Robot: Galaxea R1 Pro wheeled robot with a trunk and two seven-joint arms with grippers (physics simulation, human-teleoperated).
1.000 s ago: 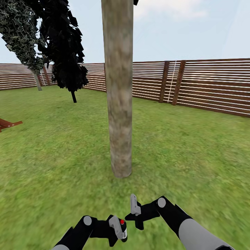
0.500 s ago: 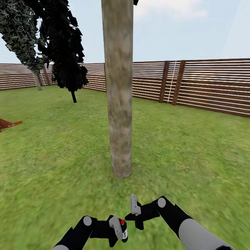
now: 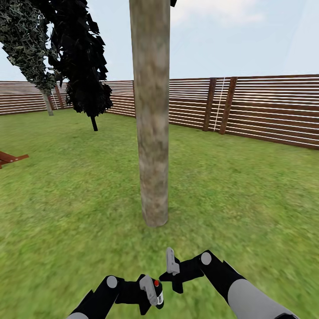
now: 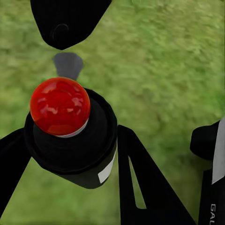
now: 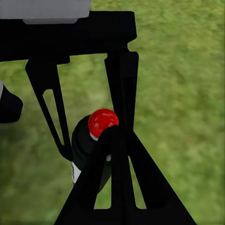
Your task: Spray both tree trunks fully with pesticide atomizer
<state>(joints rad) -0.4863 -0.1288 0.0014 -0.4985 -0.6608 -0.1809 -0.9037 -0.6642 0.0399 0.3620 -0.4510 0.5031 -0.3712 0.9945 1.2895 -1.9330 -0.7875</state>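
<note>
- Left gripper (image 3: 153,296): sitting low in the head view, its two black fingers (image 4: 140,187) closing on either side of a small dark bottle and gripping it.
- Pesticide atomizer (image 4: 70,136): the dark bottle with a round red cap, standing between the left fingers above the grass; a pale label is showing on its side. In the head view the red cap (image 3: 155,282) is peeking out at the gripper's tip.
- Right gripper (image 3: 173,270): hovering just beside the left one, slightly ahead of it. Its black fingers (image 5: 124,89) are closed together with nothing between them, so it is carrying nothing; the red-capped bottle (image 5: 96,136) is showing past them in the right wrist view.
- Tree trunk (image 3: 151,115): a thick, straight column of mottled tan-grey bark rising from the lawn just ahead of both grippers and running out of the top of the head view. White specks on the bark cannot be made out.
- Lawn (image 3: 248,199): green grass spreading all round the trunk and under both arms.
- Second tree (image 3: 26,40): standing well back at far left, showing a grey-green ragged crown and a pale trunk.
- Black-leaved tree (image 3: 84,57): standing beside it on a thin dark stem.
- Fence (image 3: 266,108): brown horizontal slats closing the lawn's far side.
- Reddish wooden piece (image 3: 11,158): lying at the left edge; too little showing to identify.
</note>
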